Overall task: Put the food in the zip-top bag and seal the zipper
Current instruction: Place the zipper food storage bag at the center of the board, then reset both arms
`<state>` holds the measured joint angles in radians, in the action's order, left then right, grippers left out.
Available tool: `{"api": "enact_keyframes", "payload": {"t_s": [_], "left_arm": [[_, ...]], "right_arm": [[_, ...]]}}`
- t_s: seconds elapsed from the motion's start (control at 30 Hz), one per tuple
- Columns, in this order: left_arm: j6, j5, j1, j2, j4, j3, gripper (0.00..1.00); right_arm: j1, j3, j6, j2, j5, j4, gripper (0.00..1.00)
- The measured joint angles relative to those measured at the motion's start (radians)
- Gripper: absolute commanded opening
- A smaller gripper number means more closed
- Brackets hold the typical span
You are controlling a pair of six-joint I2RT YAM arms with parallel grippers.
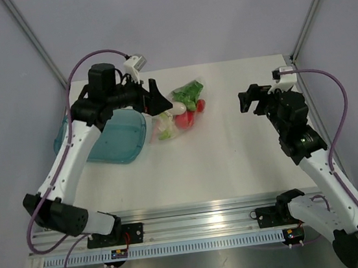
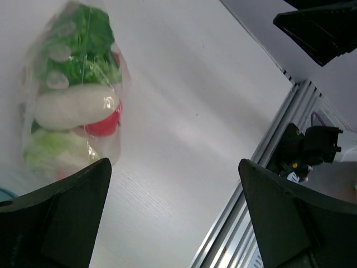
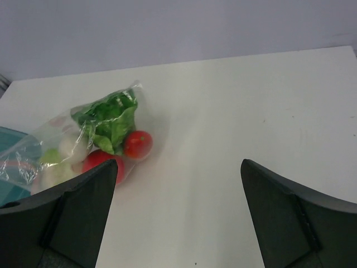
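Note:
The zip-top bag (image 1: 181, 109) lies on the white table, right of the bowl, with the food inside: green leafy pieces (image 3: 109, 120), a whitish piece (image 2: 72, 106) and red round ones (image 3: 100, 162). A small red tomato (image 3: 138, 144) sits at the bag's right edge; I cannot tell whether the plastic covers it. The zipper does not show clearly. My left gripper (image 1: 155, 97) hangs open just left of the bag, its jaws wide with bare table between them (image 2: 175, 218). My right gripper (image 1: 249, 99) stands open well to the bag's right, empty (image 3: 178, 218).
A teal translucent bowl (image 1: 117, 138) lies tilted at the left, under the left arm and touching the bag's near end. The aluminium rail (image 1: 197, 226) with both arm bases runs along the near edge. Grey walls enclose the back and sides.

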<state>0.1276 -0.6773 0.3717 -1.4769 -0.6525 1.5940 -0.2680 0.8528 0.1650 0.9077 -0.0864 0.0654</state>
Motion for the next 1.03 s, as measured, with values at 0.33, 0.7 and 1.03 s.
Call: {"api": "enact_keyframes", "payload": {"t_s": [0.33,0.7,1.03], "left_arm": [[0.113,0.245,0.000,0.319,0.016,-0.157,0.99],[0.170,0.389,0.000,0.465,0.019,-0.336,0.99],[0.198,0.420,0.000,0.474,0.028,-0.340,0.99]], "right_arm": [[0.000,0.142,0.195,0.022,-0.199,0.416,0.99],[0.000,0.156,0.336,0.117,-0.322,0.690,0.99],[0.000,0.097,0.409,0.029,-0.370,0.687,1.00]]}}
